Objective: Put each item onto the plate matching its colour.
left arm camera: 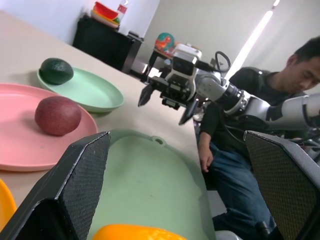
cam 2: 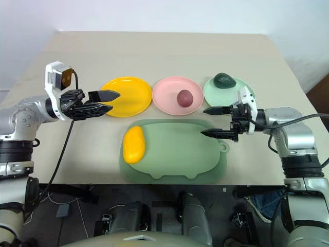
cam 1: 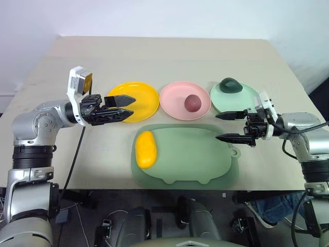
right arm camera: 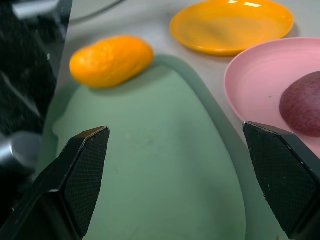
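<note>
Both grippers, left gripper (cam 1: pixel 123 106) and right gripper (cam 1: pixel 226 126), gape empty; the mango (cam 1: pixel 145 148) (lower left, on the tray (cam 1: pixel 205 159)) could roll from a pinch

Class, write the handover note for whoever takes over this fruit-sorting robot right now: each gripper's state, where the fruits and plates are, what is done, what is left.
Left gripper: open, empty, over the near edge of the yellow plate.
Right gripper: open, empty, at the right end of the large green tray.
Done: maroon fruit lies on the pink plate; avocado lies on the mint green plate.
Left: the mango lies on the tray's left end; the yellow plate has no fruit on it. Move the mango onto it, probably with the left gripper.
</note>
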`<action>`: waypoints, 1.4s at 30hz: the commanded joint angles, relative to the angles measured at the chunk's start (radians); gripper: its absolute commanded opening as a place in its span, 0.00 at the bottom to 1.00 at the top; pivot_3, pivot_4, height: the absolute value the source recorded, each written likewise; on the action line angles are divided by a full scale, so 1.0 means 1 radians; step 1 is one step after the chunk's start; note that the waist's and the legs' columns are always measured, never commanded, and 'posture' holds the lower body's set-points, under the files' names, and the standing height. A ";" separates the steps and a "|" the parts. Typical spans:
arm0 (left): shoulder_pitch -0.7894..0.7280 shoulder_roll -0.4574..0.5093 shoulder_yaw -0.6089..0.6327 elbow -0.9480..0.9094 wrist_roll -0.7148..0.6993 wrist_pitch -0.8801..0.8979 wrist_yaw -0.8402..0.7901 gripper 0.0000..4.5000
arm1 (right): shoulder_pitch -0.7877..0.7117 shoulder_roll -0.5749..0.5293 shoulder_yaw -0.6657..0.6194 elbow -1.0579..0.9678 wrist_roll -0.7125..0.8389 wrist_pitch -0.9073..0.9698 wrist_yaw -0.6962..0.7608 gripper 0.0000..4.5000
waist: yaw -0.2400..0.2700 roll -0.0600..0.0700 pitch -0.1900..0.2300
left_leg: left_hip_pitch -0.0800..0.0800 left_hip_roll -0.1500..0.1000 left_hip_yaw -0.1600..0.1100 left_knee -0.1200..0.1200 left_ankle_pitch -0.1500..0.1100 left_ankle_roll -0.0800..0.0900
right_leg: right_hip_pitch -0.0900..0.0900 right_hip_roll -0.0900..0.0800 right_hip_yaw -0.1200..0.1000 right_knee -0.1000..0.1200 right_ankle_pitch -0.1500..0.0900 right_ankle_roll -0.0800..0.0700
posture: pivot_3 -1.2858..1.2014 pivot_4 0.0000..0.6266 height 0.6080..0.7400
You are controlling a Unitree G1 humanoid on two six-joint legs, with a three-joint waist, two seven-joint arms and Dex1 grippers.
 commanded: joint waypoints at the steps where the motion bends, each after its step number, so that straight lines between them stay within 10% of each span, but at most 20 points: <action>1: 0.018 -0.025 0.021 -0.066 -0.019 0.009 0.079 1.00 | 0.008 0.030 -0.002 0.010 -0.016 -0.055 -0.004 1.00 | 0.001 0.000 0.000 | 0.000 0.000 0.000 0.000 0.000 0.000 | 0.000 0.000 0.000 0.000 0.000 0.000 | 0.52 0.24 1.00; 23: 0.266 0.053 0.060 -0.551 -0.141 0.422 0.566 1.00 | -0.028 0.067 -0.016 0.024 -0.014 0.010 -0.074 1.00 | 0.003 0.002 0.001 | 0.002 0.000 -0.002 0.000 0.001 -0.002 | 0.002 -0.001 0.000 0.000 0.000 0.000 | 0.52 0.24 1.00; 42: 0.205 -0.230 0.187 -0.515 -0.318 0.787 1.200 1.00 | -0.031 0.096 -0.010 0.040 -0.033 0.002 -0.098 1.00 | 0.021 0.002 0.001 | 0.005 -0.001 -0.003 0.001 0.001 -0.003 | 0.005 -0.001 0.000 0.001 0.000 0.000 | 0.52 0.24 1.00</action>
